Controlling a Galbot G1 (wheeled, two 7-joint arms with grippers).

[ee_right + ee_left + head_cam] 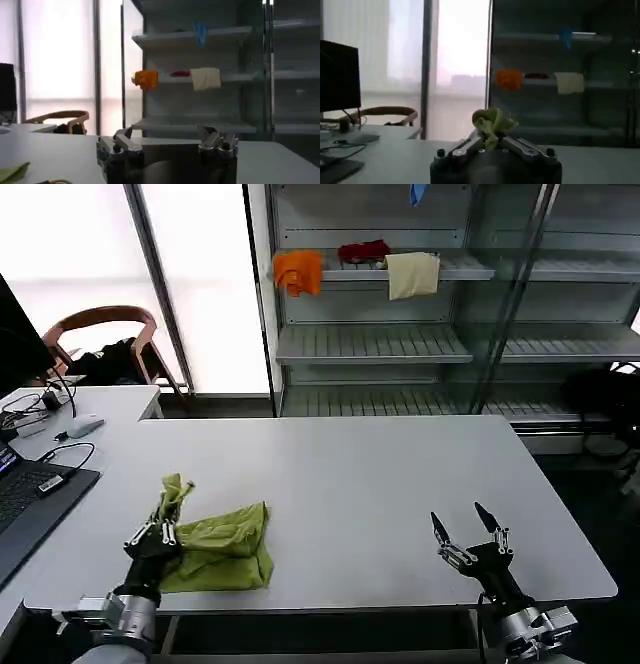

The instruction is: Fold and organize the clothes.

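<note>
The T-shirt [222,549] lies bunched at the near left part of the table [360,484], by the front edge. The left gripper [170,506] pinches 1 corner of it, lifting a small tuft [492,122] above the fingers. The right gripper [461,526] hovers over the near right of the table, well apart from the shirt, its 2 fingers [438,529] spread with nothing between them

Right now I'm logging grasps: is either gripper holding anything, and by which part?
The left gripper pinches a bunched edge of the lime T-shirt. The right gripper is open, empty.
</note>
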